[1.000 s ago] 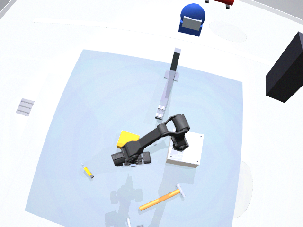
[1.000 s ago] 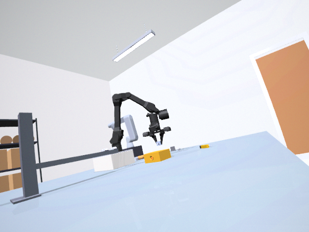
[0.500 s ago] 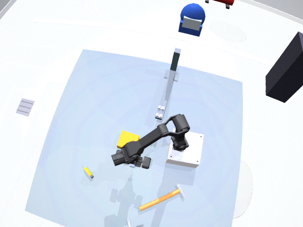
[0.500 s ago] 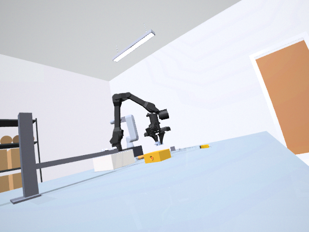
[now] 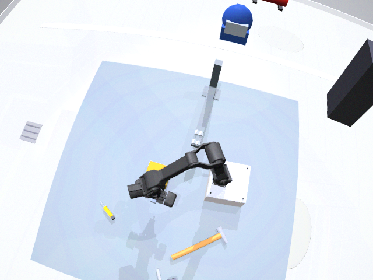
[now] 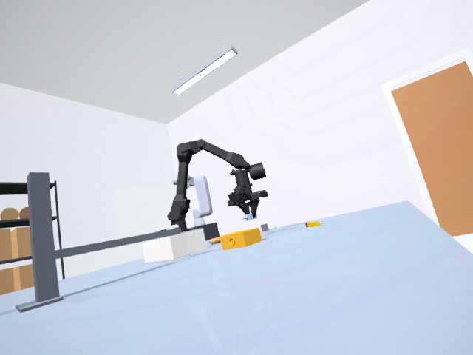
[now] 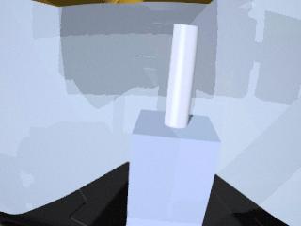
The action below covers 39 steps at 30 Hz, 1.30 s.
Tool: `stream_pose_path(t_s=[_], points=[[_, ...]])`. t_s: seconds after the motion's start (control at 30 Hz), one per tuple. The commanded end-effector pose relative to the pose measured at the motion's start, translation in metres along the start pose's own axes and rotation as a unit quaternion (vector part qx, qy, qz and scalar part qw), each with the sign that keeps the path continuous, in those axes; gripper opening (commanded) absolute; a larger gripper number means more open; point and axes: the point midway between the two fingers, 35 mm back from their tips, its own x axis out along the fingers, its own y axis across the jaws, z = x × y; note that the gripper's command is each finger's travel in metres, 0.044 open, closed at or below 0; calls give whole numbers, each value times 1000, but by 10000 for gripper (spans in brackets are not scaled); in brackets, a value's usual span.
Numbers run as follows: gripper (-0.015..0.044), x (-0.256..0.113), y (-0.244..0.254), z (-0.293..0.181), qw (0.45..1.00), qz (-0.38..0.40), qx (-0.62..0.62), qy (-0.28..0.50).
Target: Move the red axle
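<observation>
you have the gripper (image 5: 154, 199) (image 6: 250, 216) (image 7: 167, 176) clamped on a pale block (image 5: 153, 201) (image 6: 250, 217) (image 7: 171, 176), with a slim white pin (image 7: 181, 75) standing out from it; the two hang above the table (image 5: 120, 120) (image 6: 344, 286), toward its bottom edge as the top view lays it out. the yellow beam (image 5: 155, 166) (image 6: 244, 238) (image 7: 122, 1) sits beside them, farther in from that edge. you can't make out the red axle: the round mark (image 6: 231, 241) on the beam's side could be its end or just the bore, so take it as probably inside. i'd judge this as carrying a push tool over, with the axle yet to be driven out. watch the pin's angle: if it meets the bore off-centre or askew, it could shove the beam across the table or twist the block in your grip. come in too low and the tool may knock the beam; push too far and the axle could roll toward a table edge. later, a careless swing could clip the bracket (image 5: 215, 75) (image 6: 41, 237), whose post stands by the table's top edge, or its v-blocks (image 5: 198, 132) (image 6: 162, 229) nearer the middle.
</observation>
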Motion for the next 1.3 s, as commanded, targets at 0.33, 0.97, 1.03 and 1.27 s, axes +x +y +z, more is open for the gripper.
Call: stream_pose_path(t_s=[0.33, 0.97, 1.03, 1.27], points=[[0, 6, 30, 3, 1000, 1, 11, -2], [0, 37, 31, 2, 1000, 1, 11, -2], [0, 41, 31, 2, 1000, 1, 11, -2], [0, 52, 30, 3, 1000, 1, 11, -2]])
